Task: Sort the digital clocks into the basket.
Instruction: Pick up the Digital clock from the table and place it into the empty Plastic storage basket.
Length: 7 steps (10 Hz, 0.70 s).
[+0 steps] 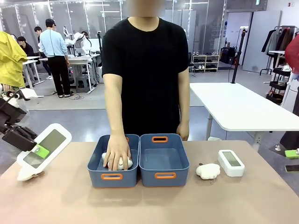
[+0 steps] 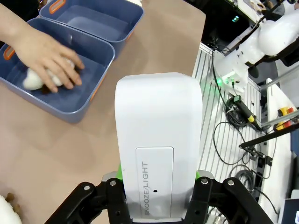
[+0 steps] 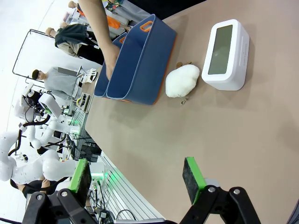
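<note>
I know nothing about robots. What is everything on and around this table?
digital clocks: two, white; one held up at the table's left, one lying at its right.
baskets: two, blue with orange handle slots; side by side mid-table, left, right.
plush toys: apparently three, cream; one beside the right clock, one in the left basket, one below the held clock.
table: one, tan.
person's hand: on the toy in the left basket.
left tool: shut on the held clock.
right tool: open, above the table.
</note>
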Tool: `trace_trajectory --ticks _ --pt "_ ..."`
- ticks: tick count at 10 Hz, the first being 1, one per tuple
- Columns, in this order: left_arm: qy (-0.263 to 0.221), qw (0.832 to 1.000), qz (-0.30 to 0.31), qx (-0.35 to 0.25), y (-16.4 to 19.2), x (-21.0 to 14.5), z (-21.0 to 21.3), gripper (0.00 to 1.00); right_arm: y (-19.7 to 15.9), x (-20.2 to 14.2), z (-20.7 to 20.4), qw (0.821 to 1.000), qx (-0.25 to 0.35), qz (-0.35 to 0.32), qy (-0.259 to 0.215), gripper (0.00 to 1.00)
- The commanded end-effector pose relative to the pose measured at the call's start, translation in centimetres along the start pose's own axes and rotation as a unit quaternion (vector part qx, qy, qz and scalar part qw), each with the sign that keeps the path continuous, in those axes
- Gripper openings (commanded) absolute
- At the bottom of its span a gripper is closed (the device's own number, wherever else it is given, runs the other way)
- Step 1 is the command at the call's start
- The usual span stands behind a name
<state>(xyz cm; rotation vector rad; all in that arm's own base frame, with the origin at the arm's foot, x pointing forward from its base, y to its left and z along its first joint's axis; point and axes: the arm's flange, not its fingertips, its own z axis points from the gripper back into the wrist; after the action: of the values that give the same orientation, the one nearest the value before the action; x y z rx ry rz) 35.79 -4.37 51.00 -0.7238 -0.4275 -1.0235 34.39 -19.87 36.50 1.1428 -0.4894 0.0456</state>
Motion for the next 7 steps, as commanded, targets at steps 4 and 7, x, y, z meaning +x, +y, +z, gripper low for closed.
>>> trace_trajectory --ticks 4,7 --pt "-0.001 1.000 0.003 0.001 -0.1 0.2 0.0 0.50 0.1 0.2 0.1 1.000 0.003 0.004 -0.002 1.00" --pt "0.024 1.000 0.013 0.002 -0.4 3.2 -0.6 0.51 0.1 0.2 0.1 1.000 0.003 0.004 -0.002 1.00"
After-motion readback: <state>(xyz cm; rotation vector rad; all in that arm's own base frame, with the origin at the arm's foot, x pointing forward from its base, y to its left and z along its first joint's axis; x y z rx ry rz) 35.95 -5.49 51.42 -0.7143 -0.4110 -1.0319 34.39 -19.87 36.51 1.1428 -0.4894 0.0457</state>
